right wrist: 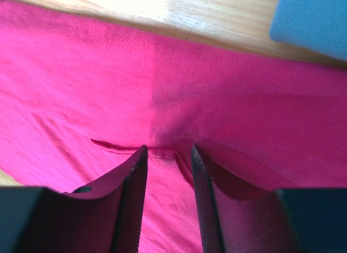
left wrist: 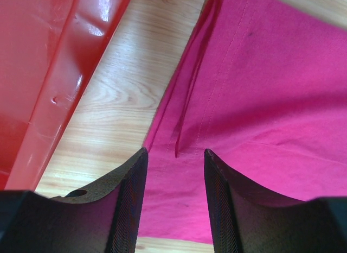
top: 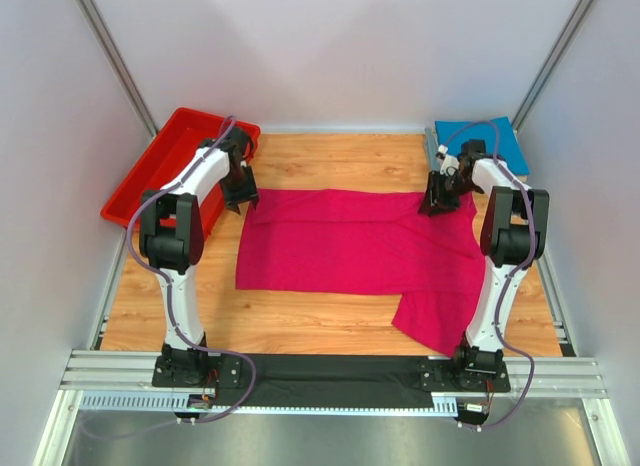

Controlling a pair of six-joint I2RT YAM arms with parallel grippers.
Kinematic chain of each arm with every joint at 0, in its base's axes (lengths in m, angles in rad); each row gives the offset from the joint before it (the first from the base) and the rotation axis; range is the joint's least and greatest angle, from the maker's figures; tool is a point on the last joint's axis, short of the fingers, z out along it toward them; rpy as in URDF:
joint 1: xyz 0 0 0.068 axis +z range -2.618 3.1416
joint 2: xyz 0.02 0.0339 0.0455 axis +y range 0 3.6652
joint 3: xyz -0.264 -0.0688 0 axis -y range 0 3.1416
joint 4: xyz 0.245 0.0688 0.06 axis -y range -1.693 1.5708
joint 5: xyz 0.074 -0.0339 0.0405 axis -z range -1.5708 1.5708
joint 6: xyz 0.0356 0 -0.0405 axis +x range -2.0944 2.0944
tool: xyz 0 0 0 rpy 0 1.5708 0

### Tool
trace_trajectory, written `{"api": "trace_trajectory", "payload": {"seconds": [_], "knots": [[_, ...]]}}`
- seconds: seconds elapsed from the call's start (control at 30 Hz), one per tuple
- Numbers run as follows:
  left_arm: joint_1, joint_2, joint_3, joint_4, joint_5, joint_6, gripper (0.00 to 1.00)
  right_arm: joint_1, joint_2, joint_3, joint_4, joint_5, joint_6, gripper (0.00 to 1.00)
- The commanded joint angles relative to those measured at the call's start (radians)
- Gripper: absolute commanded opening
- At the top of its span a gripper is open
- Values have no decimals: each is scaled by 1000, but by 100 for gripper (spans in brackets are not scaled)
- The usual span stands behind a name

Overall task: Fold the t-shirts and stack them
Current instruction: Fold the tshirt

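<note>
A large magenta-pink t-shirt lies spread across the wooden table, with one part trailing toward the near right. My left gripper hovers over its far left corner. Its jaws are open, and flat cloth shows between the fingers. At the far right edge of the shirt, my right gripper is down on the cloth. Its jaws stand apart astride a small raised fold. A folded bright blue t-shirt lies at the far right corner, also in the right wrist view.
A red plastic bin sits at the far left, close beside my left gripper, its wall filling the left of that wrist view. White walls enclose the table. Bare wood shows beyond the shirt and along the near edge.
</note>
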State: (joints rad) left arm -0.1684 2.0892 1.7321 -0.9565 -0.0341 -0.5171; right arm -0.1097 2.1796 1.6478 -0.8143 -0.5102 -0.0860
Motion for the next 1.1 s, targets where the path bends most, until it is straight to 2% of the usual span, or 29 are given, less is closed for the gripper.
{"api": "trace_trajectory", "payload": {"seconds": [0.0,0.07,0.1,0.2,0.33,0.57,0.77,0.83,0.87,0.97,1.07], "knots": [[4,-26,-5,-1,-4,5,53,7,-15,-25,14,-11,-29,37],[4,-35,-12,1,-7,8,53,10,-33,-28,21,-10,-23,27],[4,-35,-12,-1,-7,8,53,15,-44,-29,20,-7,-21,16],[4,-40,-12,-2,-4,2,53,36,-99,-57,18,24,-15,0],[4,-41,6,-10,-21,6,53,64,-182,-111,12,122,18,0],[4,-6,75,-31,-61,35,53,137,-305,-250,20,188,75,0],[4,11,109,45,-26,86,53,157,-402,-411,87,216,170,0],[4,38,148,29,-23,94,52,157,-422,-440,101,211,187,7],[4,51,168,10,-32,94,52,156,-428,-441,101,207,189,19],[3,65,201,-44,-46,95,51,157,-448,-428,101,237,196,31],[1,26,143,-42,-58,85,51,137,-451,-404,96,283,233,33]]}}
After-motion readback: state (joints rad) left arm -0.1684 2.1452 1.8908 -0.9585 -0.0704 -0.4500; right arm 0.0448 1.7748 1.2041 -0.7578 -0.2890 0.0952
